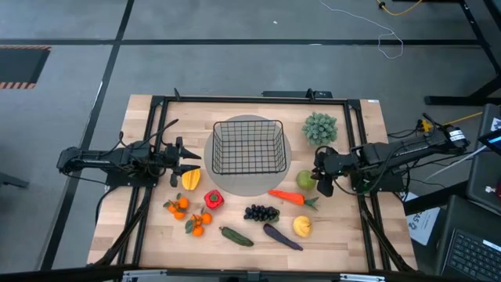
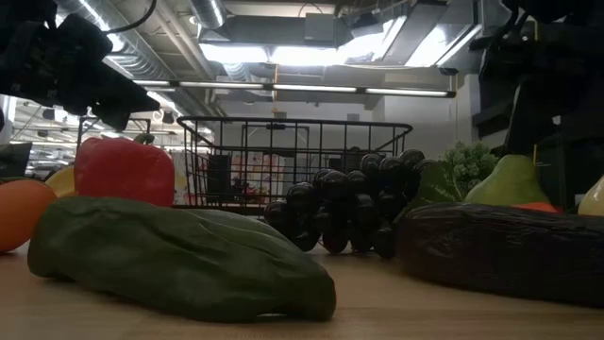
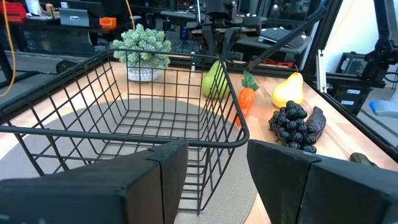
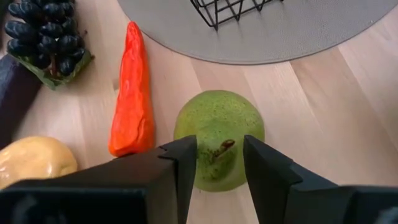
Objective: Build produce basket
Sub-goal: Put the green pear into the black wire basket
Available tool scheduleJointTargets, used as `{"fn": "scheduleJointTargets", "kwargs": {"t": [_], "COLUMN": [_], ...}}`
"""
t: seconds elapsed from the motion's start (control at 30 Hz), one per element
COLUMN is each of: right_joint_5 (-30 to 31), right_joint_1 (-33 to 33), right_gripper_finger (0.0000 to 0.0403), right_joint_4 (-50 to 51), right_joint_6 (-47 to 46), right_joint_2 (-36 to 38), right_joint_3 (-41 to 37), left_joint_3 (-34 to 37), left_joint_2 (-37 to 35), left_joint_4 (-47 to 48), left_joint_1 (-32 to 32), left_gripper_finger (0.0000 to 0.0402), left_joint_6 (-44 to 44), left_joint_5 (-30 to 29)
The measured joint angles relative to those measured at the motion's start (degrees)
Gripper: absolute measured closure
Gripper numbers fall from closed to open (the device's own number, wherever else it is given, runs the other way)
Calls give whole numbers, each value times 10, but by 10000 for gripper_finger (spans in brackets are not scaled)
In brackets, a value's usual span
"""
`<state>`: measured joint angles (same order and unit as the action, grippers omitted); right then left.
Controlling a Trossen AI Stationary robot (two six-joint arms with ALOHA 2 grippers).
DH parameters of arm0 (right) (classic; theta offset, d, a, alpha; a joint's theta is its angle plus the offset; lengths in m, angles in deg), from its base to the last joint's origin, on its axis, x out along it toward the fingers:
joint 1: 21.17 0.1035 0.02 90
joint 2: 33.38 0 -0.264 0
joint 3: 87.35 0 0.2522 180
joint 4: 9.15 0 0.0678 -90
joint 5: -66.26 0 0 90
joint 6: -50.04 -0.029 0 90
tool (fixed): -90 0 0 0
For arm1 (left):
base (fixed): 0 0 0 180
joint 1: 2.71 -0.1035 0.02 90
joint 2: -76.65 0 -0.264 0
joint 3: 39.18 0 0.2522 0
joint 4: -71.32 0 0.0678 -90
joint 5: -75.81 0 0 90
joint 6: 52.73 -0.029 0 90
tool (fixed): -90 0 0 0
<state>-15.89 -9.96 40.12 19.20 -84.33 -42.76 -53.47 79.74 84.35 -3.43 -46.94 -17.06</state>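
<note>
Evidently the right hand hung directly above the green pear-like fruit, fingers half-spread astride its stem, gripping nothing. Empty, the basket sat mid-bench; the left hand waited open.

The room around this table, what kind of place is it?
Most likely a robotics lab or workshop, not a kitchen. Exposed ducts and strip lights run along the ceiling, the floor is bare grey with loose cables, and benches with equipment stand beyond the wooden table with the basket.
</note>
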Motion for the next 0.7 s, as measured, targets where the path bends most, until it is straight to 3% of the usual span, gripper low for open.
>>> {"fn": "scheduleJointTargets", "kwargs": {"t": [0.17,0.43,0.7], "right_joint_5": [0,3,3], "right_joint_1": [0,0,0], "right_gripper_finger": [301,391,401], "right_joint_4": [-2,-4,-12], "right_joint_6": [0,-19,-19], "right_joint_2": [0,1,0], "right_joint_3": [0,1,1], "left_joint_3": [0,0,0], "left_joint_2": [0,0,0], "left_joint_4": [0,0,0], "left_joint_1": [0,0,0], "left_gripper_finger": [245,245,245], "left_joint_6": [0,0,0], "left_joint_5": [0,0,0]}}
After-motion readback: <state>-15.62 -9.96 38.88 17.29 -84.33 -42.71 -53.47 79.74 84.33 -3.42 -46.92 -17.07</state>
